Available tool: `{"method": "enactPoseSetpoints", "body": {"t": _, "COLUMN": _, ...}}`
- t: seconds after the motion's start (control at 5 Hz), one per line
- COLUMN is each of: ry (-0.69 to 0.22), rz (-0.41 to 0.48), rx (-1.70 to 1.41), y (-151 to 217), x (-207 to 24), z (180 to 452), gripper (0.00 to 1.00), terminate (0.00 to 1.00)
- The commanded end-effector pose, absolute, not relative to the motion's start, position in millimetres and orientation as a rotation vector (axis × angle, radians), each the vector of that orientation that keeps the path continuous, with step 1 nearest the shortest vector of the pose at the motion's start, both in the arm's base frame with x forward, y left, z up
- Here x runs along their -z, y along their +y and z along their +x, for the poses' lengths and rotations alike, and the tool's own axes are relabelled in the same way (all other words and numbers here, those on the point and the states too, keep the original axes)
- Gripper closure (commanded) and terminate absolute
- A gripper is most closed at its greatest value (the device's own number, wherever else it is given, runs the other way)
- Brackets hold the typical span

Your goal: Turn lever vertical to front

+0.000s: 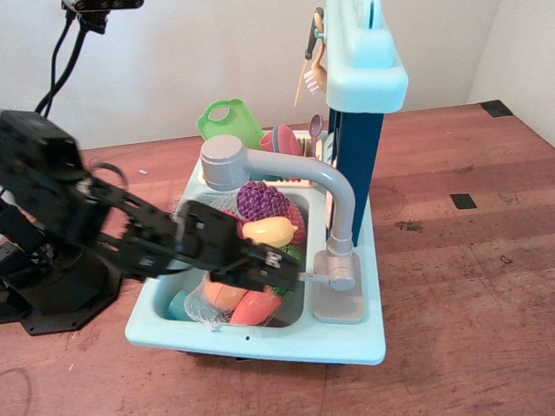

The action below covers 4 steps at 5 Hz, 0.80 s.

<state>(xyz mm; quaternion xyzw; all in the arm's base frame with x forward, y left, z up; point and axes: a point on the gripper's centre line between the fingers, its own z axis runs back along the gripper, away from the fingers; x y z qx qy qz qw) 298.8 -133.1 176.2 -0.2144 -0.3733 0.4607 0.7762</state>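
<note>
The lever (316, 276) is a thin grey rod sticking out leftward from a short grey knob (342, 279) at the foot of the faucet, over the right edge of the sink basin. My black gripper (286, 265) hangs over the basin just left of the rod's free end, close to it; contact is unclear. Its fingers look closed together with nothing between them. The arm is motion-blurred.
The big grey faucet spout (286, 166) arches over the light blue toy sink (260, 340). A net bag of toy fruit (264, 208) fills the basin. A blue tower with a shelf (360, 147) stands behind, with a green cutting board and utensils.
</note>
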Motion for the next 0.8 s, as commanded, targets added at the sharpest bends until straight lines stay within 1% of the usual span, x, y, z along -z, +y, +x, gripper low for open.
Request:
{"method": "enactPoseSetpoints", "body": {"t": 0.0, "ry": -0.844, "rz": -0.456, "rx": -1.001, "y": -140, "x": -210, "z": 252, "gripper": 0.0, "terminate": 0.0}}
{"method": "enactPoseSetpoints", "body": {"t": 0.2, "ry": -0.842, "rz": -0.46, "rx": -1.014, "y": -148, "x": -211, "z": 236, "gripper": 0.0, "terminate": 0.0}}
{"method": "enactPoseSetpoints", "body": {"t": 0.6, "ry": -0.842, "rz": -0.46, "rx": -1.014, "y": -148, "x": -211, "z": 236, "gripper": 0.0, "terminate": 0.0}}
